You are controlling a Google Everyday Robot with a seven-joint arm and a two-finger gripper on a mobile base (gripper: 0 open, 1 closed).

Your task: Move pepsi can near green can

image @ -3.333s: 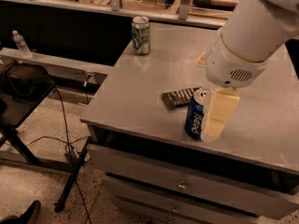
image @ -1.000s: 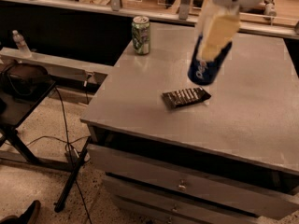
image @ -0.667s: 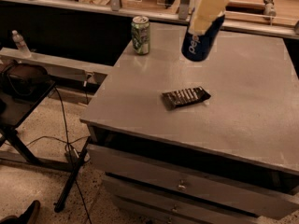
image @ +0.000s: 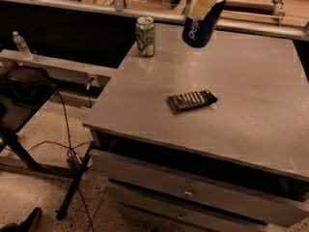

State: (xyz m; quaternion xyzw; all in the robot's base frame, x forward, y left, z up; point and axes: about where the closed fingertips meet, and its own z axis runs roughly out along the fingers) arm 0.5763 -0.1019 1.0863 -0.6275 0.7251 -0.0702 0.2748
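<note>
Camera view from above takes in a broad grey metal table (image: 251,124) with drawers (image: 193,192) beneath, filling the middle and right of the frame. At top centre the cream two-finger gripper (image: 203,6) is clamped on the dark blue aluminium pepsi can (image: 200,29), holding it tilted in the air above the table's far edge. Just left of it, the green and white patterned can (image: 145,36) stands upright on the table. A dark flat snack packet (image: 192,100) lies mid-table.
</note>
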